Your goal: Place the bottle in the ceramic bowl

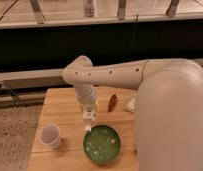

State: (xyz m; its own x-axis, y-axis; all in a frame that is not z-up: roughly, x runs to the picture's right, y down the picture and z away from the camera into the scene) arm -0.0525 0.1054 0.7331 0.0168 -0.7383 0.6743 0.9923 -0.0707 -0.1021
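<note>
The dark green ceramic bowl [102,144] stands on the wooden table [65,107] near its front edge. My gripper [88,111] points down just behind the bowl's far left rim. It is shut on the small white bottle [88,121], which hangs upright below it, its lower end close to the bowl's rim. The white arm reaches in from the right and hides the table's right side.
A white paper cup [50,136] stands at the front left of the table. A reddish-brown oblong thing [112,102] lies behind the bowl, with a small white object [131,104] to its right. A dark ledge and railing run behind the table.
</note>
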